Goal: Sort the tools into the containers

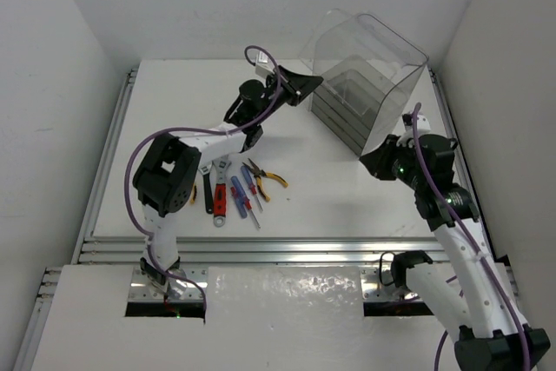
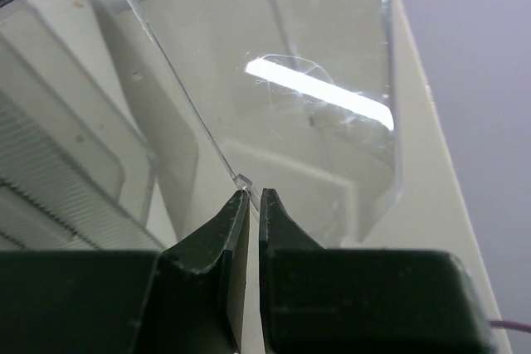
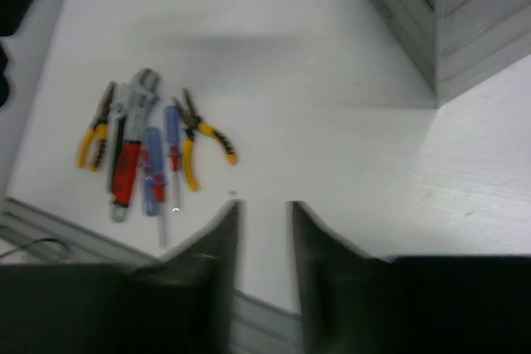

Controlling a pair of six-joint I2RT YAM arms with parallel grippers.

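The tools lie in a cluster on the white table: yellow-handled pliers, a second pair of pliers, a red-handled wrench, a black-handled wrench and blue and red screwdrivers. The tall clear box holds stacked grey trays. My left gripper is shut on the thin edge of the box's clear cover, which is lifted. My right gripper is nearly shut and empty, over the table beside the box's near corner.
Metal rails run along the table's near edge and left side. White walls close in the back and both sides. The left arm's purple cable loops above the tools.
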